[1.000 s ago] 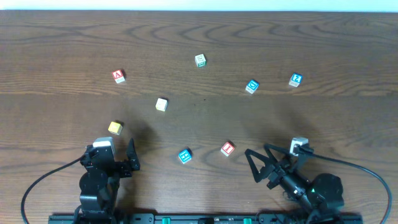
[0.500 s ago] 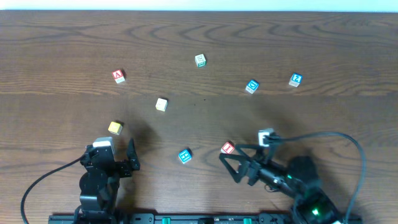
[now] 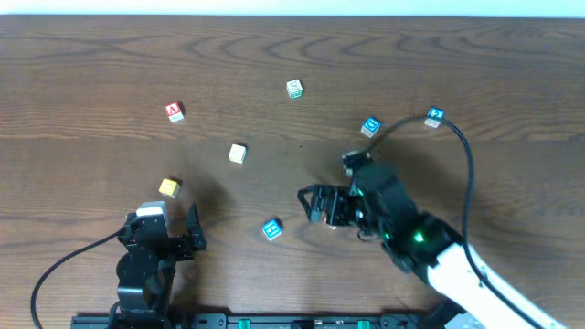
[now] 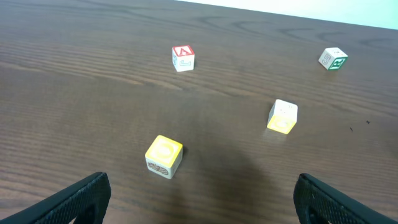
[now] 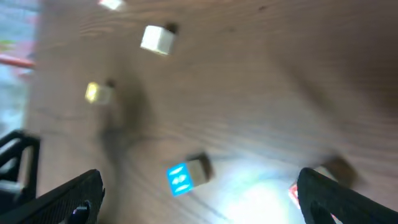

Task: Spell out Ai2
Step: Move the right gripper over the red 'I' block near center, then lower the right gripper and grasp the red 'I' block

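Lettered cubes lie scattered on the wooden table. There is a red A block (image 3: 173,111) (image 4: 183,58), a green-marked white block (image 3: 293,88) (image 4: 333,58), a cream block (image 3: 238,153) (image 4: 283,116) and a yellow block (image 3: 169,187) (image 4: 164,156). There are also two blue blocks at the back right (image 3: 369,126) (image 3: 434,116) and a blue block (image 3: 271,228) (image 5: 186,175) near the front. My right gripper (image 3: 311,206) (image 5: 202,208) is open and empty above the table, between that blue block and a red block (image 5: 292,191). The right arm mostly hides the red block from overhead. My left gripper (image 3: 192,230) (image 4: 199,211) is open and empty at the front left.
The right arm's cable (image 3: 462,151) loops over the table's right side near the far blue block. The right wrist view is motion-blurred. The rail (image 3: 292,322) runs along the front edge.
My right arm has swung from the front right corner forward and left, now over the red block near the front blue block. The left arm and all blocks have not moved.
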{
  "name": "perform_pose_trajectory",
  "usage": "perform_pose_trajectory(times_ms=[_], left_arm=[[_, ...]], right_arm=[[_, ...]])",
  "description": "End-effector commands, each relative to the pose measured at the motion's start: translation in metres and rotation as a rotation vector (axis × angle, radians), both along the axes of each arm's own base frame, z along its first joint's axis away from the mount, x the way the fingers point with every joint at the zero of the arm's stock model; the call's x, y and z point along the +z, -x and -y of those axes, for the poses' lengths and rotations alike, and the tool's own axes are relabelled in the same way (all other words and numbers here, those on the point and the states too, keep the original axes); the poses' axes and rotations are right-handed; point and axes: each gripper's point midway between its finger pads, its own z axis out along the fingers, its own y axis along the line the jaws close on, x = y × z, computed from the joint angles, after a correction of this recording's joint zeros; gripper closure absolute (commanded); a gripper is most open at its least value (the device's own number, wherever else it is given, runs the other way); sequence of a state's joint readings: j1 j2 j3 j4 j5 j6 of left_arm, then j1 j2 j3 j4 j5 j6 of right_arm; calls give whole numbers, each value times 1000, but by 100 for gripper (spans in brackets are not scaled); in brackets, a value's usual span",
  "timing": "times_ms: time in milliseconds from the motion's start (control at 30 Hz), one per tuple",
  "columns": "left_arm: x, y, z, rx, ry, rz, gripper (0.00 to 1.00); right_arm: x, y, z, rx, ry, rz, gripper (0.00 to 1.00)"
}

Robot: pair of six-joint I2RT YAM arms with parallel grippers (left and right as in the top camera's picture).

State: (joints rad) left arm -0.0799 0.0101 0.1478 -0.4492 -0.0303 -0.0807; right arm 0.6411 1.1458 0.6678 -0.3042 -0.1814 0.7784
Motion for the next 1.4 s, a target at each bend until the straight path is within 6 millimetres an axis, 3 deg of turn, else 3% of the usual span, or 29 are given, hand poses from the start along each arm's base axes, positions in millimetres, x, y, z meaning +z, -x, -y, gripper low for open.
perform_pose_trajectory(times_ms=[0, 233, 467, 900, 1067, 1233, 1367], left_arm=[[-8, 0, -2, 8, -11, -16, 5], [-8, 0, -2, 8, -11, -16, 5], [-8, 0, -2, 8, -11, -16, 4], [-8, 0, -2, 9, -11, -16, 5], [-8, 0, -2, 8, -11, -16, 5], [-8, 0, -2, 9, -11, -16, 5], [-8, 0, -2, 9, -11, -16, 5]], right_arm=[[9, -23, 7, -82, 108, 12, 1], [-7, -31, 17, -148, 291, -149, 1], [-55, -18, 20, -233, 374, -354, 1], [-45, -46, 0, -242, 280, -246, 1], [-51, -42, 10, -256, 330, -263, 1], [-68, -24, 29, -446, 358, -409, 1], [-80, -16, 27, -512, 359, -471, 1]])
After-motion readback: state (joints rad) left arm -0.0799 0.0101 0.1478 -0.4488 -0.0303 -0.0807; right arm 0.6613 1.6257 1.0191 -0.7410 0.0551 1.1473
